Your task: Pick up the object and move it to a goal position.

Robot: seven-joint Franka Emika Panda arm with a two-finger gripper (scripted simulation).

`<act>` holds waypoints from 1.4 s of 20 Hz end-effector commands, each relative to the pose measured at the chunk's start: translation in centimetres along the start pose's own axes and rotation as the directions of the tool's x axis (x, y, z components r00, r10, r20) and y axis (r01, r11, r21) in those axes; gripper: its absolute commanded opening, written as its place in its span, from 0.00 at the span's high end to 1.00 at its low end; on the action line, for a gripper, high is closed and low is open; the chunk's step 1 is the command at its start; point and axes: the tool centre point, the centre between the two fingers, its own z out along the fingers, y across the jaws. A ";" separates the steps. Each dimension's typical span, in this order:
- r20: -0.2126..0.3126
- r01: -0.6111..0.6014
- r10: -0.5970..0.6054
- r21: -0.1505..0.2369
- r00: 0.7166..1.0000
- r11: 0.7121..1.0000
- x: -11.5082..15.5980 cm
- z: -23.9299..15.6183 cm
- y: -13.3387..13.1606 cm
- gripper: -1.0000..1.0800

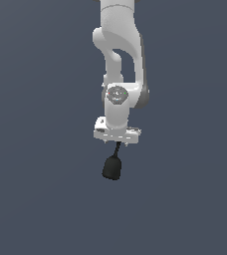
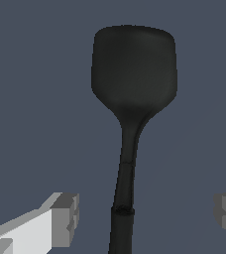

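A glossy white robot arm [image 1: 119,60] reaches down over a plain, flat slate-grey worktop [image 1: 31,199]. Below its wrist sits a matte black object [image 1: 113,165], a thin straight stem widening into a broad, paddle-like head. In the wrist view, the stem lies between the two grey-padded fingers [image 2: 65,218], which are spread wide apart and touch nothing.

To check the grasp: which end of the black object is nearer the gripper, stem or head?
The thin stem of the object; it runs to the open gripper, while the broad head points away.
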 end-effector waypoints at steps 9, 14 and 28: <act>-0.001 -0.006 0.006 -0.001 1.000 1.000 -0.1 1.5 0.1 0.04; -0.002 -0.008 0.008 -0.001 1.000 1.000 -0.2 4.0 0.1 0.04; -0.002 -0.009 0.009 -0.001 1.000 1.000 -0.1 5.4 0.1 1.00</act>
